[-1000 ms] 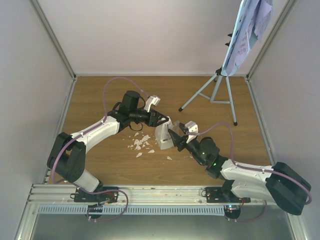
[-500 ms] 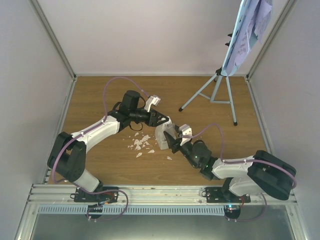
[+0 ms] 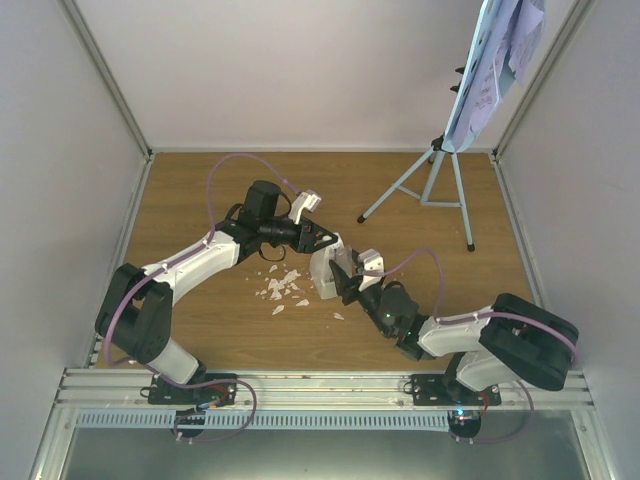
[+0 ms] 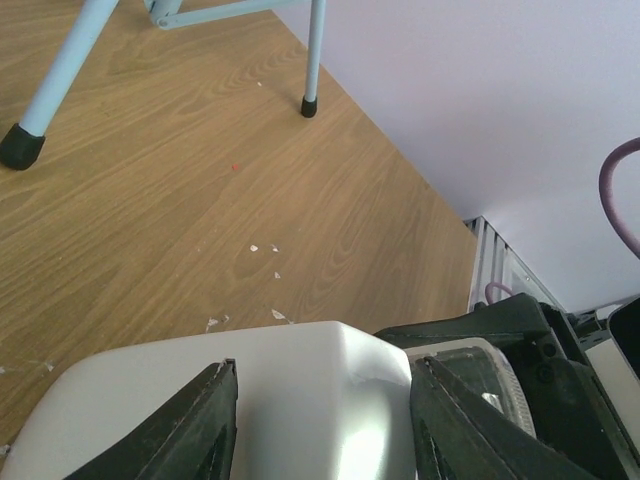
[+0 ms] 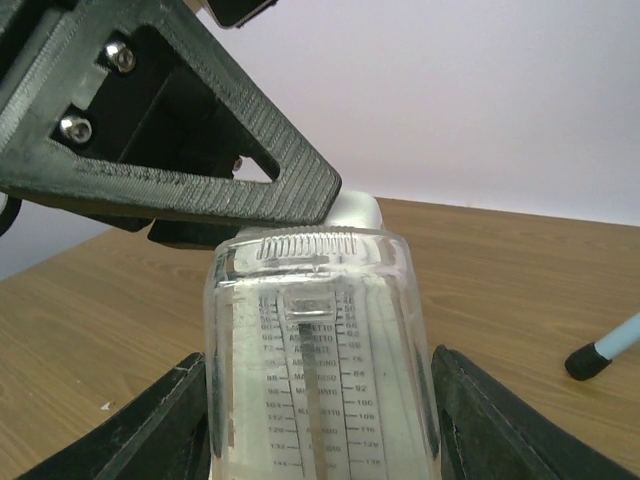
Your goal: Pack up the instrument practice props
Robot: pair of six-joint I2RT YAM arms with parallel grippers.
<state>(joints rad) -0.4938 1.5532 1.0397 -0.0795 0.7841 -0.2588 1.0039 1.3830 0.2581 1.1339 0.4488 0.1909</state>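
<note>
Metronome (image 3: 322, 272) was over the middle of the table (image 3: 200, 200), between both grippers. Left gripper (image 4: 322, 370) clamped its white body from the far side, and right gripper (image 5: 320, 360) was pressed onto the clear cover (image 5: 315, 330) from the near side. Stand (image 3: 400, 186) stood well apart, far right.

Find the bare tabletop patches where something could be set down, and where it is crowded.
Free: the far-left corner between the left arm and the back wall; the near strip between the two arms; the right side between the music stand legs and the right arm. Crowded: the centre, where both jaws flank the metronome beside the crumbs.
</note>
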